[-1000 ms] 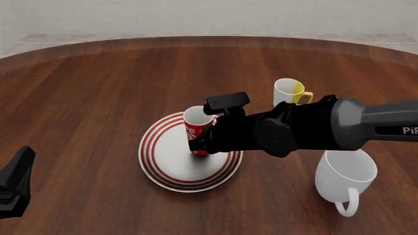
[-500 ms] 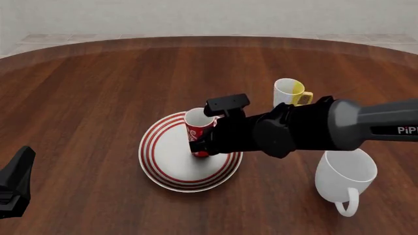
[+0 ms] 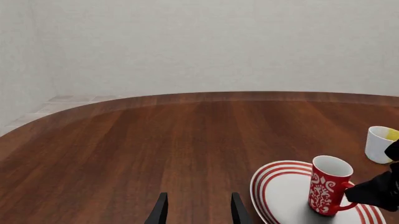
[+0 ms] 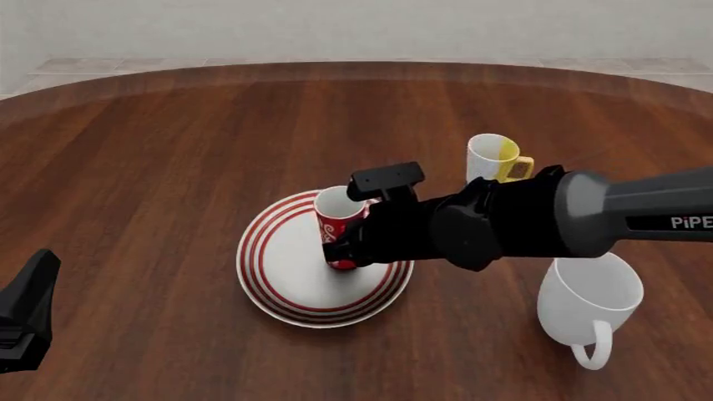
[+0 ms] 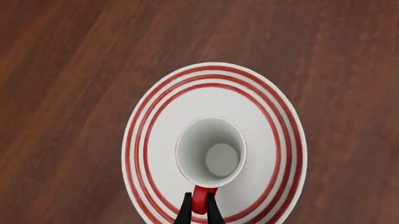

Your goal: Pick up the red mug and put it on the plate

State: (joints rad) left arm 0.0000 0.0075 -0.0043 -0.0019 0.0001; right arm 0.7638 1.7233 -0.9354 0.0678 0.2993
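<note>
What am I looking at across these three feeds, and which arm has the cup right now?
These are simulator renders of two robot arms at a wooden table. The front view looks down from behind the arms; the other two come from cameras just behind each gripper. The right gripper is shut on the handle of the red mug, which stands upright on the striped plate. The left gripper is open, holding nothing, off to the side. A white mug with a yellow handle and a large white mug also sit on the table.

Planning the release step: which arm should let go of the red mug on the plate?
Right. Its end effector grips the patterned red mug by its handle, upright on the red-ringed white plate.
</note>
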